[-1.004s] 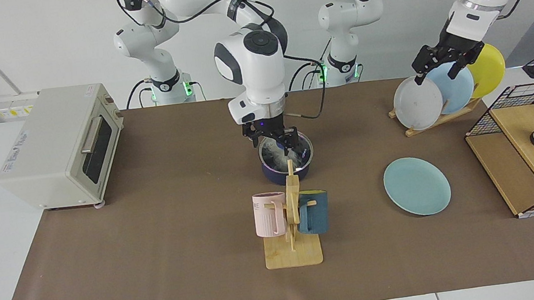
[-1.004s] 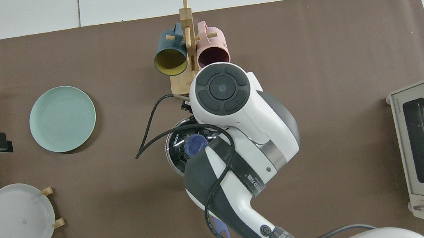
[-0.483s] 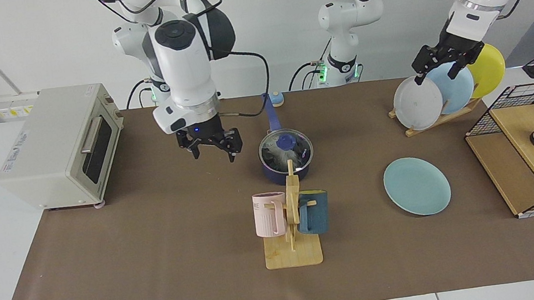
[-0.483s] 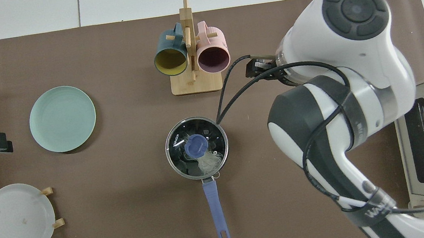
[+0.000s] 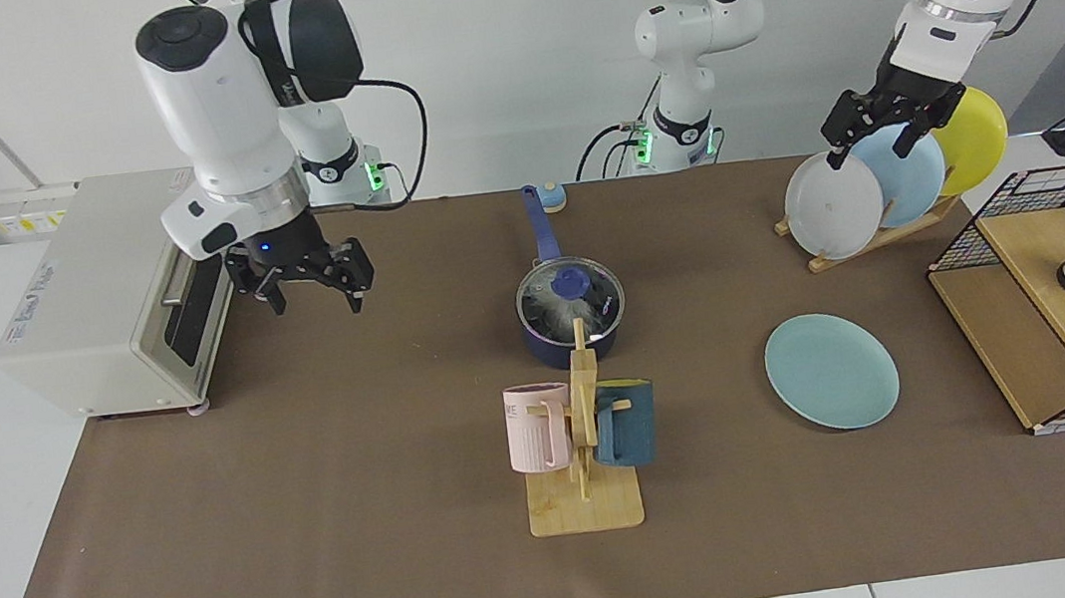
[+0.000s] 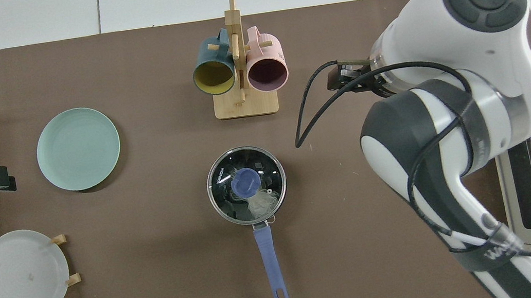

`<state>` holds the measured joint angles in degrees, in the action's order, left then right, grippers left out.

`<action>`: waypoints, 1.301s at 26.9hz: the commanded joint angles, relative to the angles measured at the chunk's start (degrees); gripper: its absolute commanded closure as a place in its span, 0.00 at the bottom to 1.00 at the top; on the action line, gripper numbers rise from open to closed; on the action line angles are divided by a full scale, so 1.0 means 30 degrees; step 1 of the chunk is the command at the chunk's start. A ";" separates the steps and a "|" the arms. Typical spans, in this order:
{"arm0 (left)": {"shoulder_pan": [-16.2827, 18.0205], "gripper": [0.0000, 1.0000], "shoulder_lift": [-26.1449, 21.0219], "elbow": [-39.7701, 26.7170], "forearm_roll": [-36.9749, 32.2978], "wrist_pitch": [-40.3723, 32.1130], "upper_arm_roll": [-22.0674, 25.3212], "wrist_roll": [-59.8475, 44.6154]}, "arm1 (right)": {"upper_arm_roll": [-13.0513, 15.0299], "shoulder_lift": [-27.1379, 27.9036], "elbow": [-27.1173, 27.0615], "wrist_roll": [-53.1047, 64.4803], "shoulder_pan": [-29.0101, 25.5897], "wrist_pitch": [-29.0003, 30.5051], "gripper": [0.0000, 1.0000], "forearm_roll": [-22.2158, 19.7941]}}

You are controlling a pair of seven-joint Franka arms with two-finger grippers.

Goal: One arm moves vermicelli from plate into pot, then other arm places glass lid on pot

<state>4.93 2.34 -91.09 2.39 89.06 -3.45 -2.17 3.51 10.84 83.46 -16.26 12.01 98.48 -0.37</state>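
Now that the right pincer has pulled away from the pot toward the toaster oven, its fingers spread wide and empty, the glass lid sits on the pot with the vermicelli showing through it. Beyond the pot, the teal plate lies bare, so both steps look done. The left pincer waits above the plate rack, fingers apart, holding nothing. Small lettering marks the lid's rim and the oven's side; I can't read either.
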 commanded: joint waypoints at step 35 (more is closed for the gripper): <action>0.0142 0.00 0.0188 -0.0047 0.0113 -0.0301 -0.0081 -0.0360 | -0.0292 -0.4756 0.2999 0.5011 -0.3830 -0.1975 0.00 0.0064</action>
<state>4.93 2.34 -91.09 2.39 89.00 -3.47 -2.88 3.30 -2.21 90.97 -2.06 0.96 93.47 -0.96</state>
